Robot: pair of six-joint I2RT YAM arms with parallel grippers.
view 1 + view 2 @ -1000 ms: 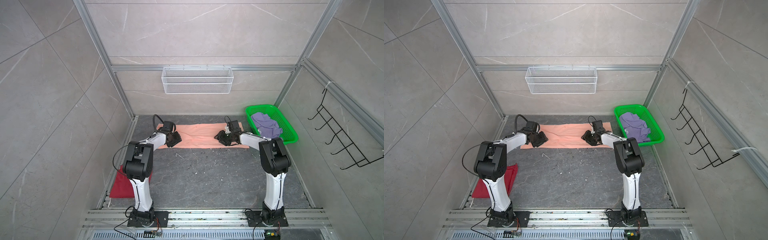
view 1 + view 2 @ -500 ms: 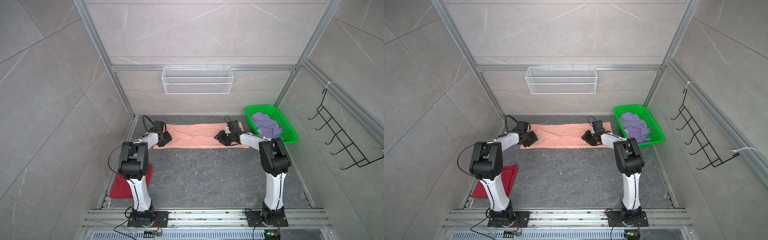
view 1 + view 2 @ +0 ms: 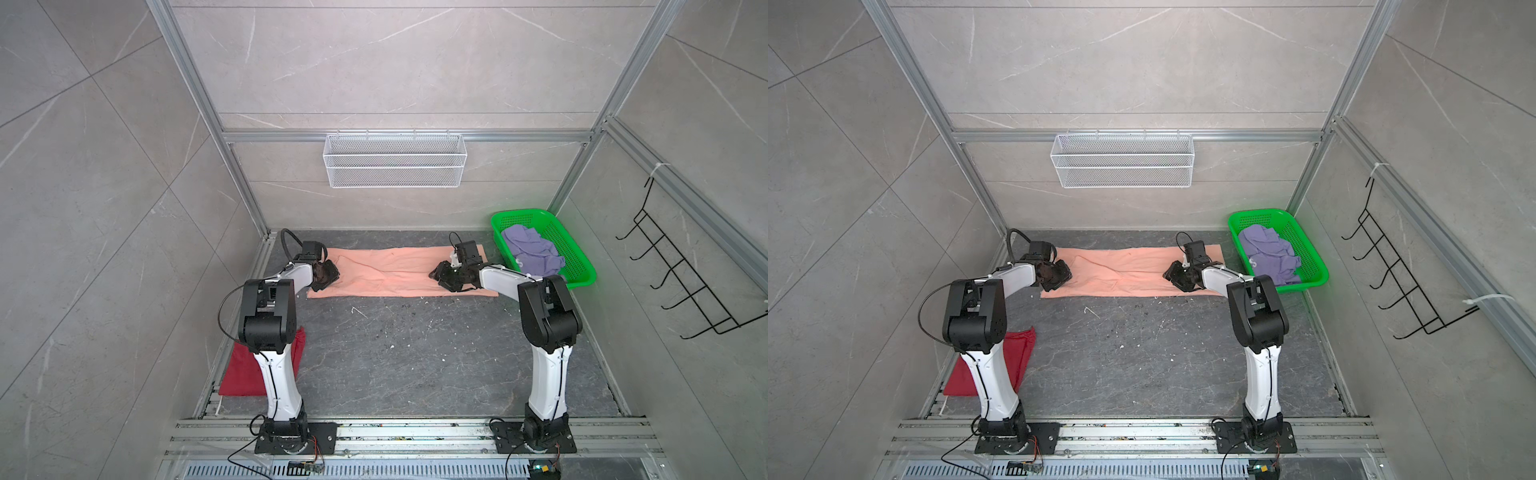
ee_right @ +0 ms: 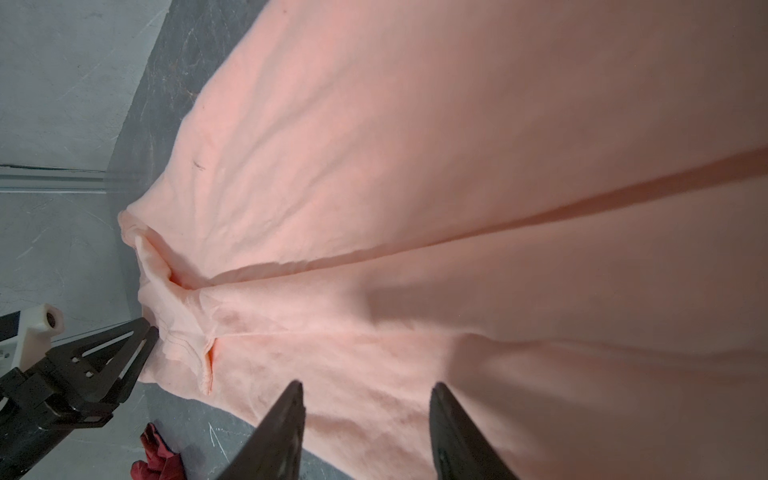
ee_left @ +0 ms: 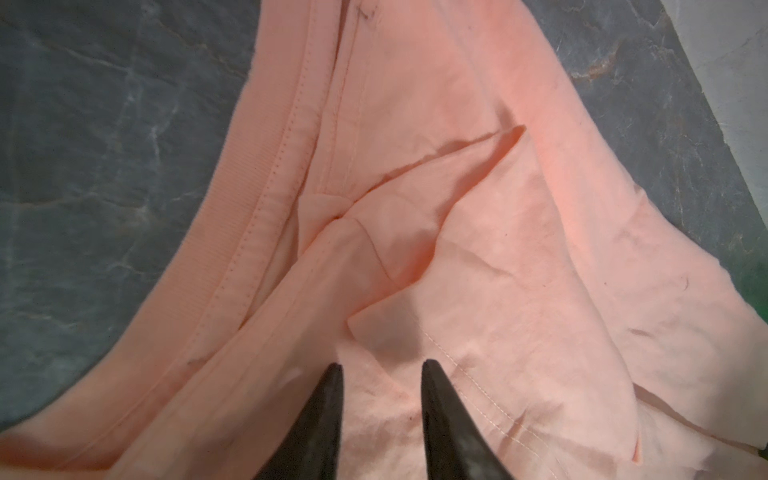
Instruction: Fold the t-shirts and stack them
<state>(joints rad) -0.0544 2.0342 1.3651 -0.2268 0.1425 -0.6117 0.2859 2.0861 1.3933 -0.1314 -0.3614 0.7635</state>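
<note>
The peach-orange t-shirt (image 3: 395, 270) (image 3: 1125, 270) lies as a long folded strip across the far side of the table. My left gripper (image 3: 330, 272) (image 3: 1061, 274) rests low on its left end. In the left wrist view the gripper (image 5: 380, 365) has a narrow gap between its fingers, with bunched peach cloth (image 5: 498, 249) in it. My right gripper (image 3: 440, 278) (image 3: 1173, 276) sits on the strip's right part, open (image 4: 368, 386) over flat cloth (image 4: 457, 166). The dark red t-shirt (image 3: 241, 374) (image 3: 1017, 349) lies near left, partly behind the left arm. The lavender t-shirt (image 3: 532, 251) (image 3: 1266, 253) lies crumpled.
The green basket (image 3: 519, 216) (image 3: 1258, 215) holding the lavender shirt stands at the far right, close to the strip's right end. A white wire basket (image 3: 395, 166) hangs on the back wall and a black hook rack (image 3: 685, 270) on the right wall. Aluminium frame rails border the table.
My left gripper has slid left along the peach shirt to its left end, and its fingers have come closer together. The right arm has stayed still.
</note>
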